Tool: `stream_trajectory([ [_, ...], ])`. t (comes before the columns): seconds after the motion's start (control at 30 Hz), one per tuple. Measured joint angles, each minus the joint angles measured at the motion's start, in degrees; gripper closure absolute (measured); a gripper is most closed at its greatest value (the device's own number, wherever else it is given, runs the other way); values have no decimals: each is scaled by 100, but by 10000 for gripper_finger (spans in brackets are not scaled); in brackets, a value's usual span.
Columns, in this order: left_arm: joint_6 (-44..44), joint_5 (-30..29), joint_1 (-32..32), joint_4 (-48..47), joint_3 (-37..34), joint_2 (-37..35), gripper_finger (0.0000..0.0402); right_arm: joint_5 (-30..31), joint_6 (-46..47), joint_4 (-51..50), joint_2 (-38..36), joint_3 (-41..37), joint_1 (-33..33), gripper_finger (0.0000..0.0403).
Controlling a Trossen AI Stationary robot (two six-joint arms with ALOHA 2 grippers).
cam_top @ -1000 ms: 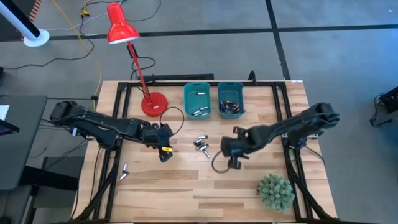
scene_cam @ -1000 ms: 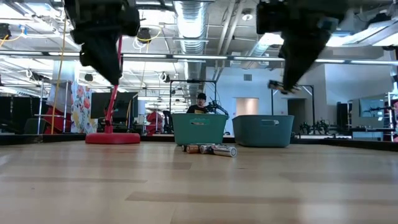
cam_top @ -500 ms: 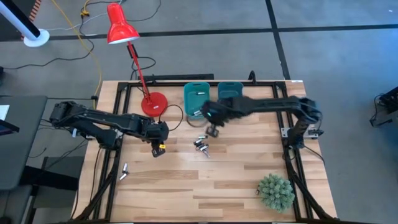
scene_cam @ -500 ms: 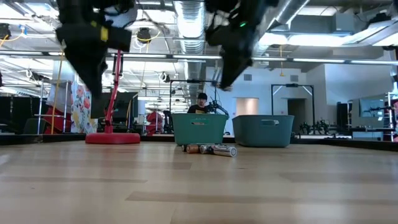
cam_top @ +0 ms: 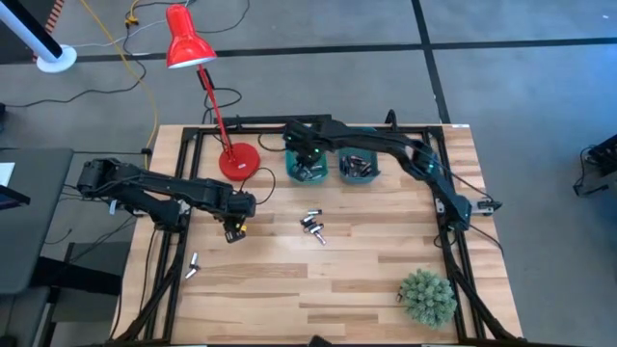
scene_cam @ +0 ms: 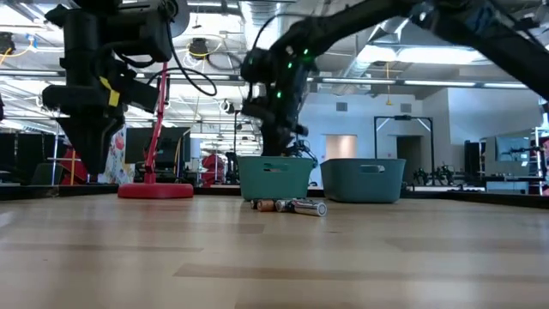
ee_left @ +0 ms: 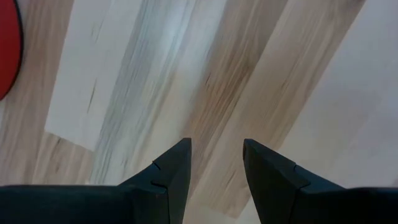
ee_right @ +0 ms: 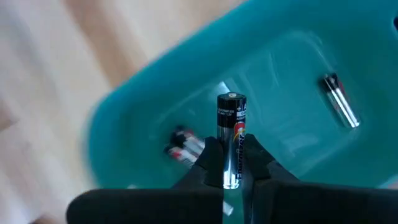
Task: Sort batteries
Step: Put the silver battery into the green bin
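My right gripper [cam_top: 308,162] hangs over the left teal bin [cam_top: 293,145] and is shut on a black battery [ee_right: 231,115]. Inside that bin lie a silvery battery [ee_right: 339,101] and a few more [ee_right: 183,143]. The right teal bin [cam_top: 356,154] holds a heap of dark batteries. A small cluster of batteries [cam_top: 312,225] lies on the wood in front of the bins, also seen in the low view [scene_cam: 292,206]. Two stray batteries lie near the left edge. My left gripper [ee_left: 216,146] is open above bare wood, left of the cluster [cam_top: 231,231]. My right gripper pinches the black battery by its lower part [ee_right: 232,155] between the two fingers, which lie along it. The battery's upper end [ee_right: 231,99] sticks out past the fingertips. It is lifted clear, above the inside of the left teal bin.
A red desk lamp stands with its base [cam_top: 238,161] left of the bins, its head [cam_top: 188,48] beyond the far edge. A green plant ball [cam_top: 427,294] sits at the near right corner. A cable loops by the lamp base. Bare wood lies across the near half.
My right gripper has swung from the table's middle right toward the far edge and leftward, ending over the left teal bin. My left gripper has drifted a little toward the table's left edge.
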Motion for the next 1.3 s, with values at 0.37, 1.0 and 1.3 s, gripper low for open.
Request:
stream_trajectory([
  [0.37, 229, -3, 0, 19, -3, 0, 260, -71, 226, -296, 704, 534, -236, 350],
  [1.0, -32, -18, -2, -638, 95, -2, 260, -71, 243, -647, 351, 534, -210, 287],
  [1.3, -1621, 809, -31, -1437, 231, 0, 260, -69, 219, -870, -357, 259, 82, 286],
])
